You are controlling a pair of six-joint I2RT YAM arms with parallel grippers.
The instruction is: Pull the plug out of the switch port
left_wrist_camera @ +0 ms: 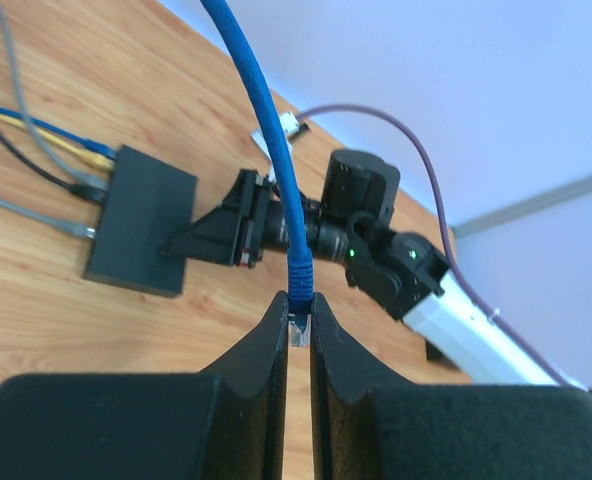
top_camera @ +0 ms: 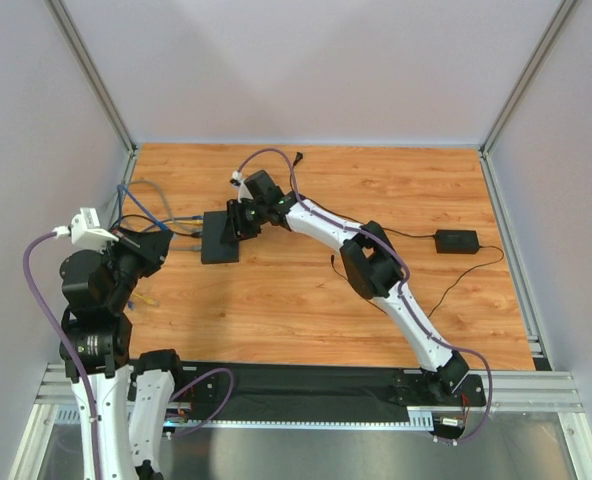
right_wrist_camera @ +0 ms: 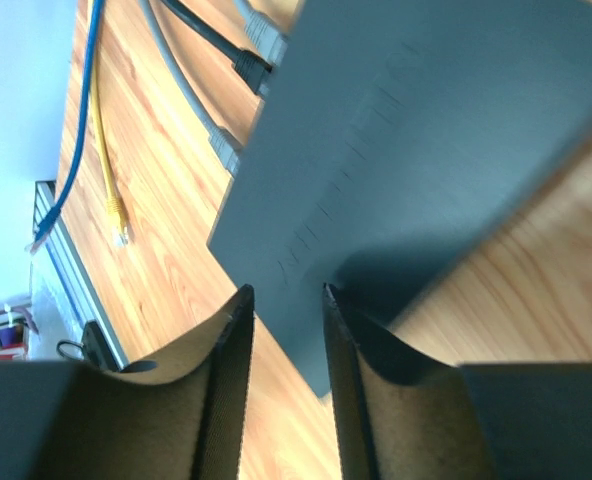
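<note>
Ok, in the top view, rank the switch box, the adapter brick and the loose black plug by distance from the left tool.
1. Switch box, just right of the left tool holding the blue cable.
2. Loose black plug, far edge.
3. Adapter brick, far right.

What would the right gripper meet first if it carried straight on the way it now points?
The black switch box: the right gripper points at its broad top face, apparently close, though depth is unclear.

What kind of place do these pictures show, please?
Most likely a robotics lab test cell: a wooden tabletop walled by plain white panels on aluminium framing, with robot arms at a black switch box with cables plugged in.
</note>
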